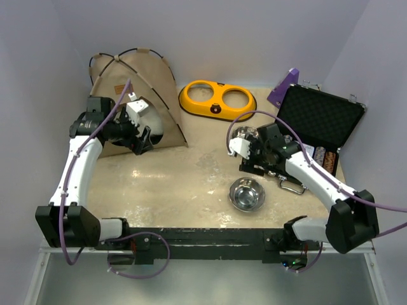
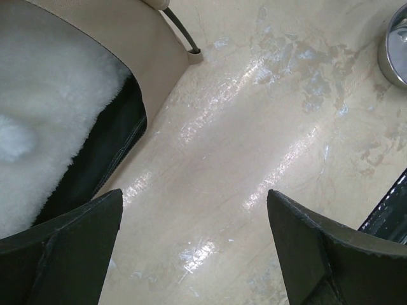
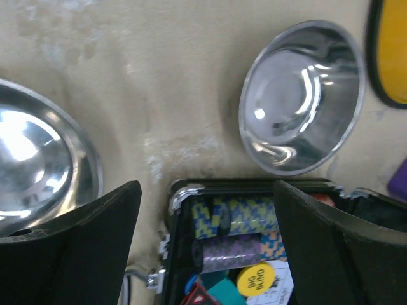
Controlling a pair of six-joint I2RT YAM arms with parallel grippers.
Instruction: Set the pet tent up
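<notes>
Tent [image 1: 137,82]: tan fabric, stood upright at the far left corner of the surface, with black poles crossed over its top and a small brown patch on its side. The door is on its near side, and white fleece [image 2: 44,108] is seen inside against black lining. Left gripper [image 2: 194,251]: held just before the door, high over bare surface, jaws spread wide with nothing between them. Right gripper [image 3: 203,203]: held above the left rim of the case [image 1: 318,117], jaws apart, nothing gripped. Case: black, laid open at the right edge, with striped chips [image 3: 238,216] stacked inside. Feeder [image 1: 217,98]: yellow, set at the middle of the far edge. Far bowl [image 1: 245,135]: steel, just beside the case's left rim. Near bowl [image 1: 247,194]: steel, toward the near edge, right of centre.
</notes>
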